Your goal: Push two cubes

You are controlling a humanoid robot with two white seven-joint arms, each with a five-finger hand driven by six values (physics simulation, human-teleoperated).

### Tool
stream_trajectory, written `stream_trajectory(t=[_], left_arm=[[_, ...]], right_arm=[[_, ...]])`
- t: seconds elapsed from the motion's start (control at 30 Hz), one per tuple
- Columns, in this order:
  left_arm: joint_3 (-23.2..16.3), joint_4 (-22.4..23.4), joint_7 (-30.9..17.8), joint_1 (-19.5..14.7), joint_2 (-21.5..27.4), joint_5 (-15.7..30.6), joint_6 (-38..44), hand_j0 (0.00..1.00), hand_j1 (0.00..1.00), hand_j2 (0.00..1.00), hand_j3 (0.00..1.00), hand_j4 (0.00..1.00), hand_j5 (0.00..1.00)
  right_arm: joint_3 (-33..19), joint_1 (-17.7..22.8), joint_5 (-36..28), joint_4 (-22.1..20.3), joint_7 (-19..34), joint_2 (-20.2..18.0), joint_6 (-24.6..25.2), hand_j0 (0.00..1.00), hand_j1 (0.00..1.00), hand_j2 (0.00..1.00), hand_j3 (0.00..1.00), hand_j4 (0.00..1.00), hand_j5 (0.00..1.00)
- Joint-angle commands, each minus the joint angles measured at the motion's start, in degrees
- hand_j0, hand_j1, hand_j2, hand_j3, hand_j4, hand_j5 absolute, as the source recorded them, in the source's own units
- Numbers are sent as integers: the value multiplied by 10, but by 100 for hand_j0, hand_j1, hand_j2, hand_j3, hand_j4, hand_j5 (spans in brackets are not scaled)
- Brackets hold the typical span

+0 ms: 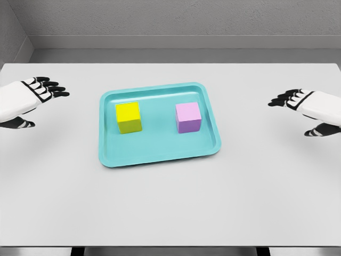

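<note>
So there's two cubes, one yellow cube (pixel 128 117) and one purple cube (pixel 188 117), sitting apart side by side in a single teal tray (pixel 160 157) on the white table (pixel 170 208). Left hand (pixel 29 98) and right hand (pixel 309 106) both hover well off to the sides, fingers spread, holding nothing.

— Inspector: Finish of the left hand (pixel 33 98)?
— Assistant: Smooth white shell over the back; black fingers with white-panelled knuckle segments outlined in black; black thumb.
— Inspector: The right hand (pixel 308 109)?
— Assistant: Identical: white casing, black fingers and thumb, white-panelled knuckles. Cables, screws and markings cannot be made out.
</note>
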Motion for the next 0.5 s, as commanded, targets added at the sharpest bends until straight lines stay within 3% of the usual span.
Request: stream_trajectory(t=[0.0,0.1,0.17,0.27,0.3,0.4,0.43,0.47], left_arm=[[0,-1,0,0,0,4,1,100,100,100,100,100,100],[0,-2,0,0,1,3,1,100,100,100,100,100,100],[0,-3,0,-2,1,2,1,100,100,100,100,100,100],[0,-3,0,-3,0,-6,1,100,100,100,100,100,100],[0,-5,0,-3,0,-13,1,100,100,100,100,100,100],[0,-5,0,-5,0,-29,1,100,100,100,100,100,100],[0,-5,0,-5,0,-35,1,98,98,98,98,98,98],[0,-5,0,-5,0,-38,1,94,94,94,94,94,94]], right_arm=[[2,0,-2,-6,2,0,1,100,100,100,100,100,100],[12,-16,-4,-9,2,-2,1,100,100,100,100,100,100],[12,-24,-4,-46,-7,-6,1,100,100,100,100,100,100],[13,-33,-14,-47,-14,1,1,100,100,100,100,100,100],[12,-57,1,-45,-4,1,1,100,100,100,100,100,100],[12,-92,49,-43,55,25,1,79,79,79,79,79,79],[17,-121,78,-43,65,32,1,78,78,78,78,78,78],[54,-146,87,-42,67,32,1,73,73,73,73,73,73]])
